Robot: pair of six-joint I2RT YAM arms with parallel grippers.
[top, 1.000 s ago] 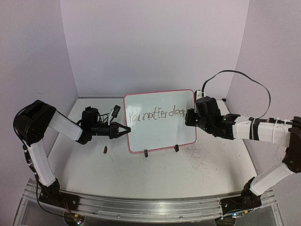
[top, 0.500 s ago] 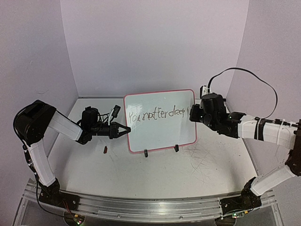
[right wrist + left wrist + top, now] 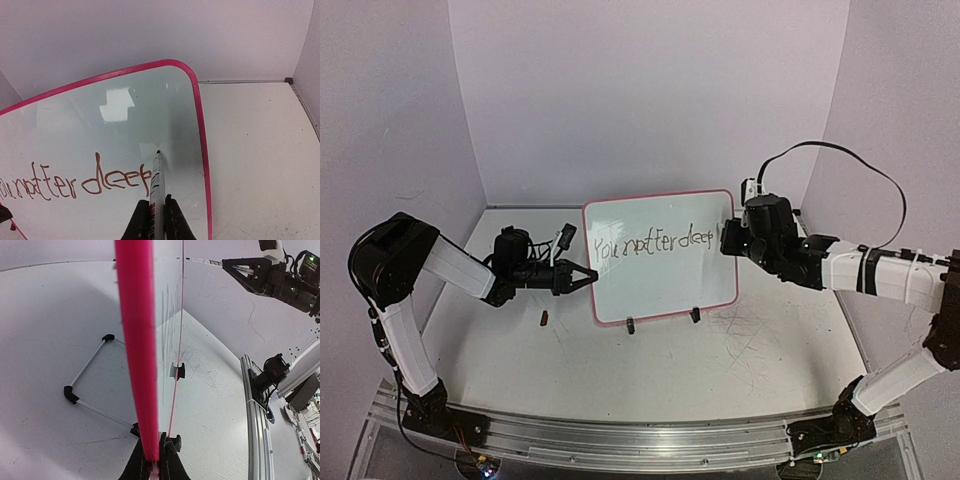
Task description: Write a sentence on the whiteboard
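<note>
The whiteboard [image 3: 660,285] stands upright on two black clip feet at mid table, pink-red rim all round. The sentence [image 3: 655,243] runs across it in dark scrawl and ends in "deep" [image 3: 117,180] near the right rim. My left gripper [image 3: 582,278] is shut on the board's left rim [image 3: 136,340], seen edge-on in the left wrist view. My right gripper [image 3: 157,216] is shut on a white marker [image 3: 157,185], its tip at the board surface just right of the last letter. The right gripper also shows in the top view [image 3: 728,240].
A small dark cap-like piece [image 3: 544,319] lies on the table left of the board. A wire stand frame [image 3: 90,385] sits behind the board. The enclosure walls close in on three sides. The aluminium rail [image 3: 620,440] runs along the near edge.
My right gripper has moved right and up along the board with the marker, only a little; the tip is still near the "p" of "deep". The left arm is still.
</note>
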